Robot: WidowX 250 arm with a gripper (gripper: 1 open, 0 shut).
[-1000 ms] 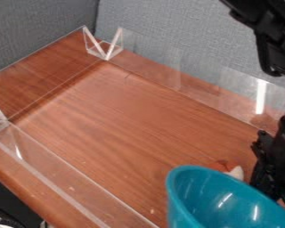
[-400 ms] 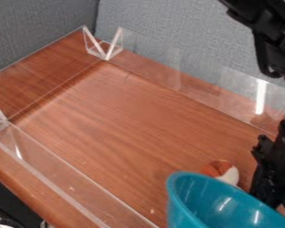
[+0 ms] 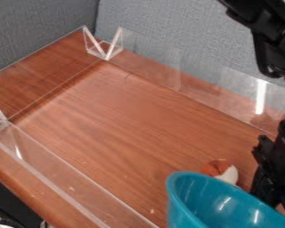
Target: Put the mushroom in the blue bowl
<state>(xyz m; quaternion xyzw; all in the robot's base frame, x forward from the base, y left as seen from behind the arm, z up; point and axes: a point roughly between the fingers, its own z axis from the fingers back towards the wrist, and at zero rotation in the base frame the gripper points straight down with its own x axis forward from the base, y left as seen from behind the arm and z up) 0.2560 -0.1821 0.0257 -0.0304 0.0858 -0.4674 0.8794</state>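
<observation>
The mushroom (image 3: 223,168) lies on the wooden table, its reddish cap pointing left and its cream stem to the right, just behind the far rim of the blue bowl (image 3: 210,209). The bowl fills the bottom right corner and is cut off by the frame edge. My black gripper (image 3: 269,183) hangs straight down at the right edge, a little to the right of the mushroom and behind the bowl's rim. Its fingers read as shut. Their tips are dark and partly hidden, and I cannot tell whether they touch the mushroom.
A wooden tabletop (image 3: 121,116) is fenced by low clear acrylic walls (image 3: 61,58) at the left, back and front. The black arm (image 3: 266,36) reaches down from the top right. A grey fabric panel stands behind the table.
The bowl's rim sits slightly lower in the picture than a second ago, and more of the mushroom shows, a little further left. The gripper has moved slightly down in the picture.
</observation>
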